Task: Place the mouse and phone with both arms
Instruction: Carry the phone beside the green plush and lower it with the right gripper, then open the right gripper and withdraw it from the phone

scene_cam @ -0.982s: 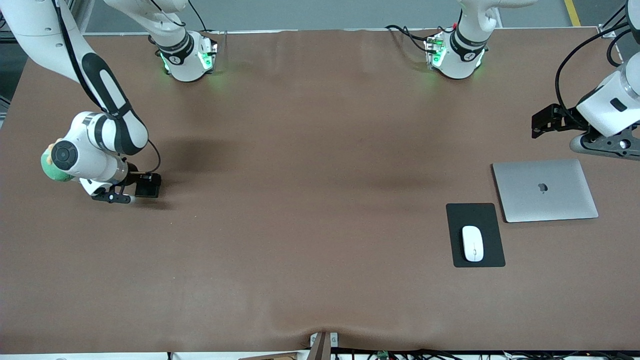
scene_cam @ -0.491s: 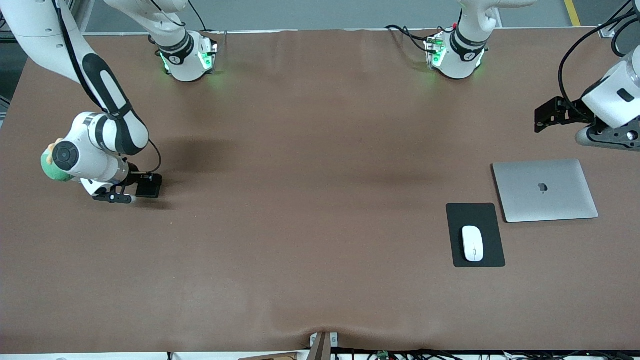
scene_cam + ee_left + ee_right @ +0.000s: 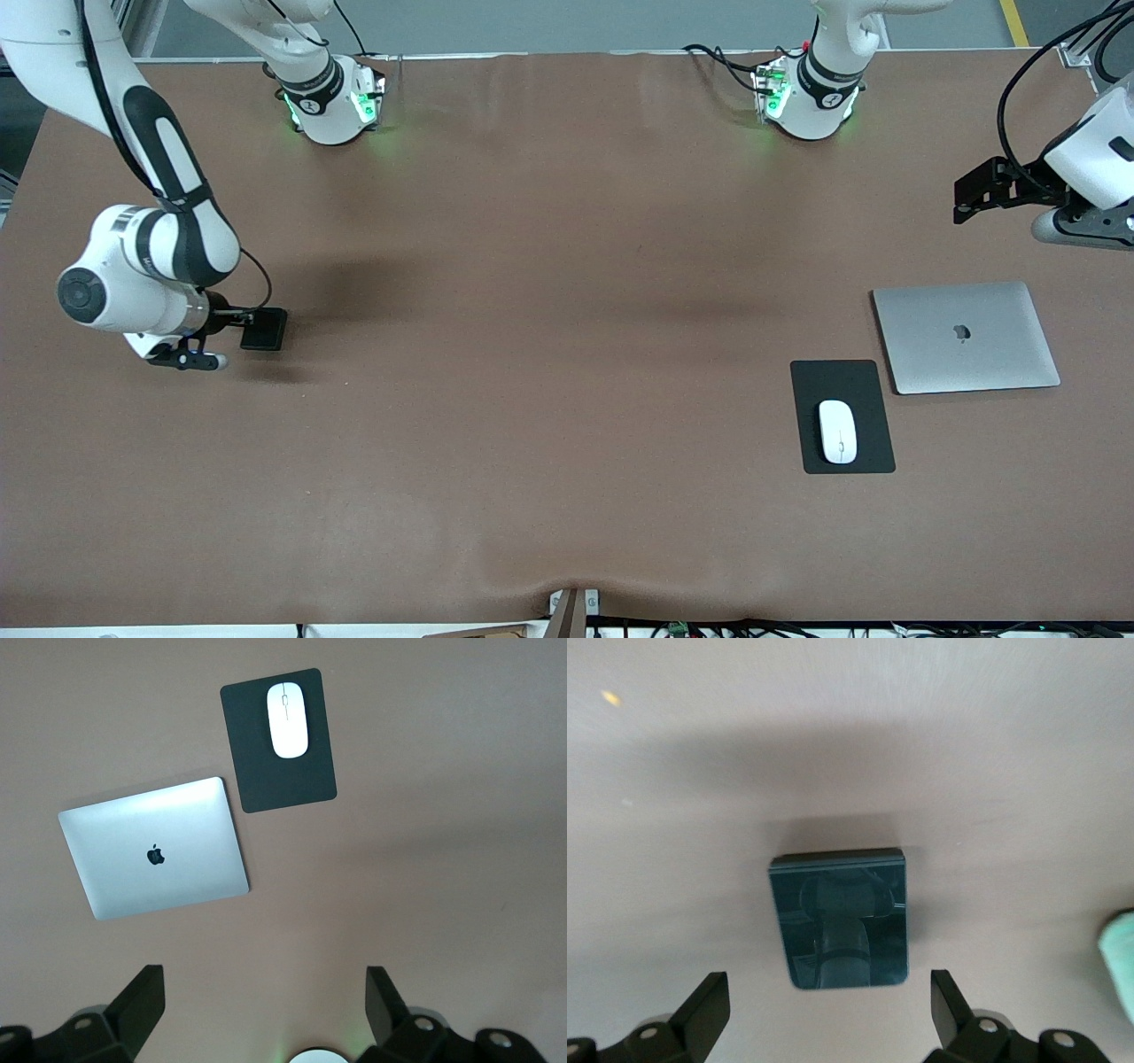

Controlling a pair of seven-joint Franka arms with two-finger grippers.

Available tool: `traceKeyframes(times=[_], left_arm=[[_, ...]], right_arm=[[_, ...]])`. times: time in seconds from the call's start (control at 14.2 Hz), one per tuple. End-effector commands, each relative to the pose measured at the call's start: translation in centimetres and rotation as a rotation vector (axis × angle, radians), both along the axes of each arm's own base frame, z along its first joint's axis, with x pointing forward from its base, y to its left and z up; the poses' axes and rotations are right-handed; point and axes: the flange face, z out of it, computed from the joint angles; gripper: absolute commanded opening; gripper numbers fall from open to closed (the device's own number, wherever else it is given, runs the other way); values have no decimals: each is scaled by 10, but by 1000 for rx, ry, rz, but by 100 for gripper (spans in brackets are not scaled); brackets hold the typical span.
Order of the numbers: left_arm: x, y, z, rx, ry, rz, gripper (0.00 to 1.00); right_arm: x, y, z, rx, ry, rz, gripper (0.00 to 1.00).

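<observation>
Phone [image 3: 839, 919] on table, below spread right claw [image 3: 824, 1010]

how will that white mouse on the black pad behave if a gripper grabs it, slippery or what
The small glossy white oval mouse looks smooth and rounded, so it would probably slip between gripper fingers. It lies flat on the flat black mouse pad, so it seems unlikely to tip or roll. A push might slide it across the pad.

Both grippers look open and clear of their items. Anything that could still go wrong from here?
The right gripper hangs open low over the phone; a sideways move could nudge it. The left gripper, open, is high over bare table near the laptop; the mouse sits off-centre on the mouse pad.
</observation>
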Motion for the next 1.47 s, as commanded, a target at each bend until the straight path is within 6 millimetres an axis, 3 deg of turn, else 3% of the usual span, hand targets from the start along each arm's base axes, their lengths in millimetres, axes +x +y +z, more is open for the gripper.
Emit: traceKeyframes(times=[0.0, 0.28, 0.56, 0.77, 1.05, 1.12, 1.26, 1.4], left_arm=[[-8, 1, 3, -17, 5, 24, 100], [-7, 4, 8, -15, -5, 43, 100], [-11, 2, 10, -14, 6, 39, 100], [-8, 3, 14, -12, -11, 48, 100], [-6, 2, 18, -19, -44, 39, 100], [-6, 2, 19, -18, -46, 39, 100], [-6, 1, 19, -18, -46, 36, 100], [-6, 2, 19, -19, -46, 38, 100]], right_arm=[[22, -4, 58, -4, 21, 15, 100], [51, -7, 143, 7, 75, 19, 100], [72, 0, 233, 10, 19, 35, 100], [73, 10, 280, 12, 19, 53, 100], [74, 24, 322, 8, -27, 73, 100], [70, 24, 331, 13, -31, 66, 100], [52, 31, 373, 23, -98, 63, 100], [38, 34, 392, 26, -109, 67, 100]])
